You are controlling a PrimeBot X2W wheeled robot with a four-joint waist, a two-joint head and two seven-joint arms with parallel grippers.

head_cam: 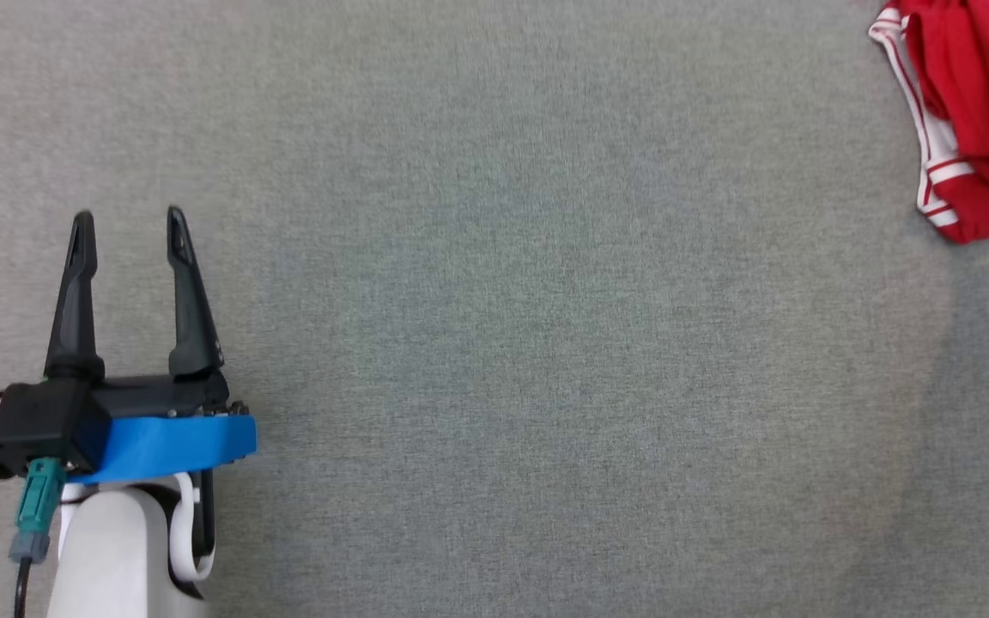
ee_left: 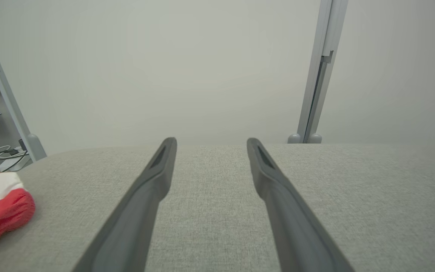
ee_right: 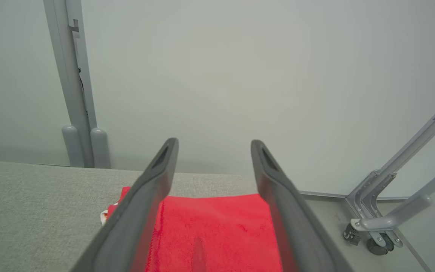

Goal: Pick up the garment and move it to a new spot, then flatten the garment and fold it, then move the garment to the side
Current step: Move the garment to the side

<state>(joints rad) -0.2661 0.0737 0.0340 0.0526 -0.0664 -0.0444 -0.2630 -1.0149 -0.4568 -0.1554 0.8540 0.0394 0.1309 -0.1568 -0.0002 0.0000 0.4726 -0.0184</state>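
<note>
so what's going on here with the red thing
A two-armed robot is handling a red garment with white stripes, which lies at the far right of the grey fabric table. The right gripper hangs over it with its fingers apart, gripping nothing. The left gripper is open too, well away from the garment.

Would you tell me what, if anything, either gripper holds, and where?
Nothing: the left gripper and right gripper stand open; the garment lies free.

Counter (head_cam: pixel 546 343) here is grey woven cloth, matt and slightly coarse. The garment (head_cam: pixel 984 103) is soft red fabric with a fuzzy nap, and the left gripper (head_cam: pixel 129 215) looks like smooth matt plastic.
</note>
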